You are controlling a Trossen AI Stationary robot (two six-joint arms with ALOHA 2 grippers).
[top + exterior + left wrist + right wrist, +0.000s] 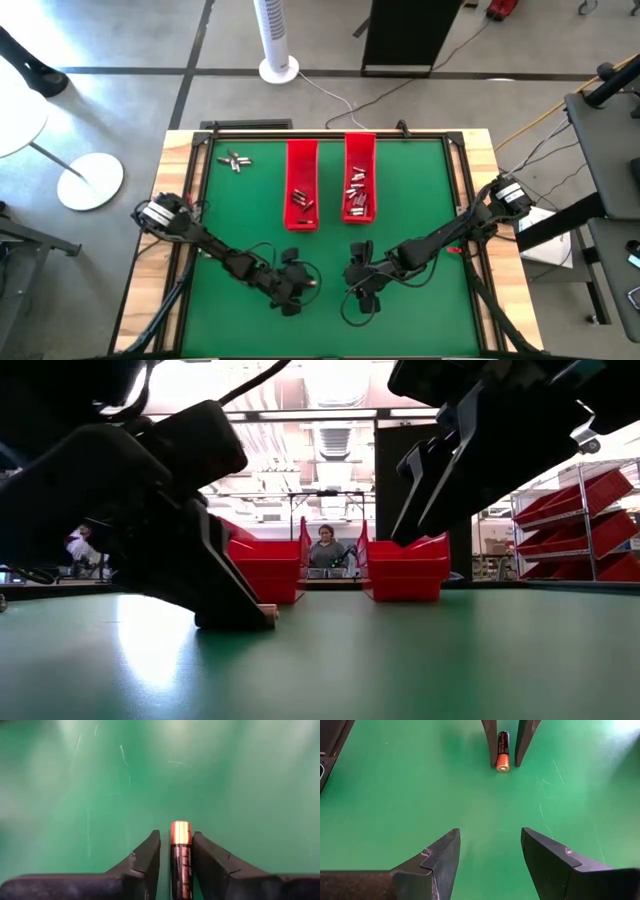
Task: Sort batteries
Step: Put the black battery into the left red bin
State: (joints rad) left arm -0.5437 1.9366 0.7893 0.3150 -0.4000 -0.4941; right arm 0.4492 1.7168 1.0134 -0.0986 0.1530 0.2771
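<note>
Your left gripper (pixel 176 851) sits low on the green mat (pixel 100 795), fingers narrowly parted around a black-and-copper battery (pixel 180 847) lying between them. Its lettering is unreadable. Your right gripper (pixel 490 851) faces it nearby, wide and empty.

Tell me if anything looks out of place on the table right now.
One battery lies alone on the green mat near the front, between the left gripper's parted fingers. A loose cluster of batteries sits at the far left, outside both red trays.
</note>
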